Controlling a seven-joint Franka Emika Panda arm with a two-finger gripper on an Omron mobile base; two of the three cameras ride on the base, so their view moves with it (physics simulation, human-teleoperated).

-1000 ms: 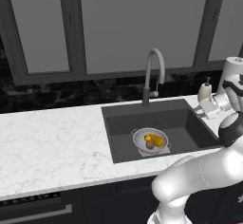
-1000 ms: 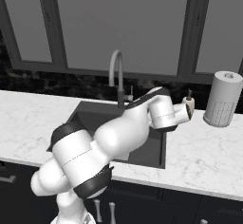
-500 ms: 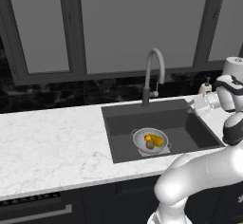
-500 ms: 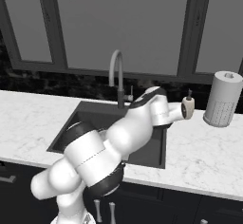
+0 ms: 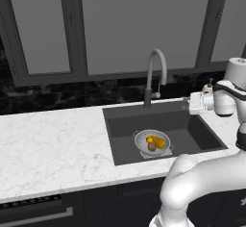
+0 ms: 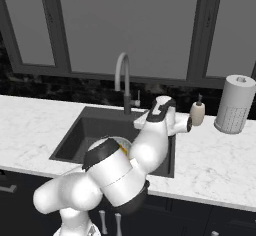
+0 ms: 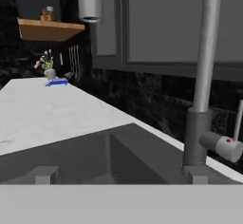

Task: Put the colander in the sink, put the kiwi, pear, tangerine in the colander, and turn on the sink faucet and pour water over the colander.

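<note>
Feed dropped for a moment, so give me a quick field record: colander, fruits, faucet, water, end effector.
colander: on the floor of the sink, left of centre
fruits: pear, tangerine and kiwi all inside the colander
sink faucet: upright behind the basin, spout arching over it
water: no stream visible
end effector: open, holding nothing, above the sink's right rear, pointing toward the faucet
faucet handle: close ahead in the hand view, not touched

The white arm reaches forward with its fingers (image 7: 43, 175) spread wide apart, holding nothing.
</note>
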